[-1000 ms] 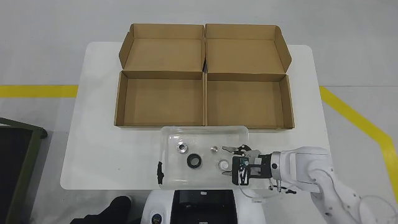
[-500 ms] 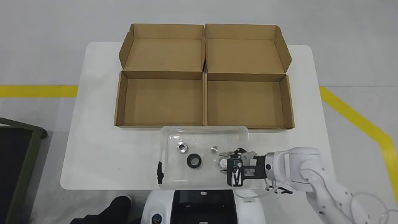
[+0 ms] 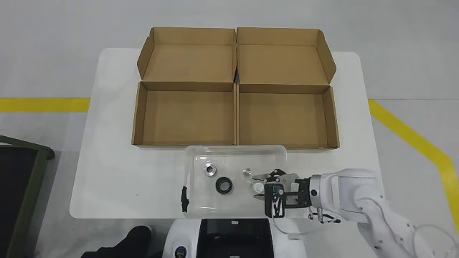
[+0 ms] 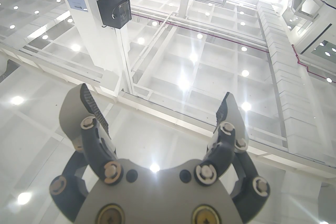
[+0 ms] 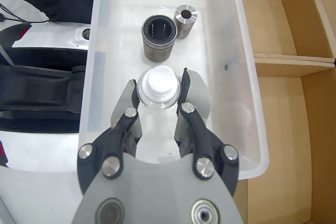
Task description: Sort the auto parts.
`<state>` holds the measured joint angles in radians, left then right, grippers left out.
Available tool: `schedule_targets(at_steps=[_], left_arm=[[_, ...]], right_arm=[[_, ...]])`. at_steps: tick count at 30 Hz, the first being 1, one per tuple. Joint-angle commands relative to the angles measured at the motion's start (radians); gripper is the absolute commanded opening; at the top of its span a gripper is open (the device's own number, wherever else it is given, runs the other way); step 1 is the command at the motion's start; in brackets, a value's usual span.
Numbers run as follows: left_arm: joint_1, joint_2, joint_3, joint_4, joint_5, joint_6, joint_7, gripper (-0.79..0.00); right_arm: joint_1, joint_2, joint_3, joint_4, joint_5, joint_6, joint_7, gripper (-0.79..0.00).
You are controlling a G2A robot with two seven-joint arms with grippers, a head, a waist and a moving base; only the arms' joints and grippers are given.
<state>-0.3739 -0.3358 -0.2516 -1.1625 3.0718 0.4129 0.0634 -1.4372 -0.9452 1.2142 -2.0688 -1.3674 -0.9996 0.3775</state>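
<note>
- Top view: A clear plastic bin [image 3: 195, 195] sits at the near edge of the white surface [image 3: 107, 129]. Two open cardboard boxes, the left box [image 3: 185, 118] and the right box [image 3: 285, 120], stand side by side just beyond it. The right gripper [image 3: 262, 188] is in over the bin's right half, at the white part [image 3: 256, 185]. A dark bearing [image 3: 225, 184] and a steel bushing [image 3: 210, 168] stand to the left of that part.
- Left wrist view: The left gripper [image 4: 155, 93] points up at the ceiling [image 4: 199, 57], its fingers spread wide and holding nothing.
- Right wrist view: The right gripper [image 5: 159, 79] has its fingers drawn in on the white part [image 5: 158, 89], and the ribbed pads appear to touch both sides. It cannot be told whether the part is off the bin [image 5: 244, 51] floor.
- The part is round, a white cap stepped in tiers and seated in a glossy clear collar.
- It is probably light, rigid and smooth, so it could slip. The wide lower collar, where the fingers now sit, looks the safest hold, and a modest squeeze should do.
- Just beyond it, the dark bearing [image 5: 158, 38] and the steel bushing [image 5: 185, 21] stand upright.
</note>
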Motion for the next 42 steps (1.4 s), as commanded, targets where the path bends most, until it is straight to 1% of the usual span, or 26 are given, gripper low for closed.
schedule_targets(at_steps=[1,5,9,18,23,27,34,42], left_arm=[[0.0,0.0,0.0,0.0,0.0,0.0,0.0,0.0],[0.0,0.0,0.0,0.0,0.0,0.0,0.0,0.0],[0.0,0.0,0.0,0.0,0.0,0.0,0.0,0.0],[0.0,0.0,0.0,0.0,0.0,0.0,0.0,0.0],[0.0,0.0,0.0,0.0,0.0,0.0,0.0,0.0],[0.0,0.0,0.0,0.0,0.0,0.0,0.0,0.0],[0.0,0.0,0.0,0.0,0.0,0.0,0.0,0.0],[0.0,0.0,0.0,0.0,0.0,0.0,0.0,0.0]], right_arm=[[-0.004,0.003,0.012,-0.014,0.01,-0.003,-0.004,-0.785],[-0.01,0.007,0.033,-0.034,0.053,-0.013,-0.045,-0.785],[-0.018,0.008,0.049,-0.043,0.081,0.0,-0.097,-0.785],[-0.013,-0.003,0.018,-0.003,0.116,0.102,-0.246,-0.785],[0.028,-0.015,-0.013,0.03,0.161,0.142,-0.323,-0.785],[0.07,-0.023,-0.03,0.046,0.202,0.164,-0.359,-0.785],[0.14,-0.036,-0.038,0.051,0.283,0.194,-0.404,-0.785],[0.209,-0.046,-0.028,0.034,0.334,0.222,-0.421,-0.785]])
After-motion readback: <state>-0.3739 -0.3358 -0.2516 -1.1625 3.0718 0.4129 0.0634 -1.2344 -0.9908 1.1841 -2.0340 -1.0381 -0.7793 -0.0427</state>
